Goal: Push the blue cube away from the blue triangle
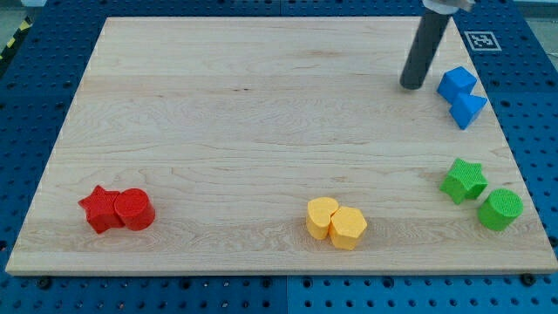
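Camera view showing my tip [412,86] sitting just left of blue pair near desk [261,131] right edge, top of view. No fingers on this rig, only rod, so nothing opening or closing. Blue cube [457,83] touching blue triangle [469,108]; which one is cube is hard to call, probably upper one. Risk: rightward push sending both off nearby edge, or dragging pair together. Rod top getting cut off by frame. Red, yellow, green blocks lying well apart.
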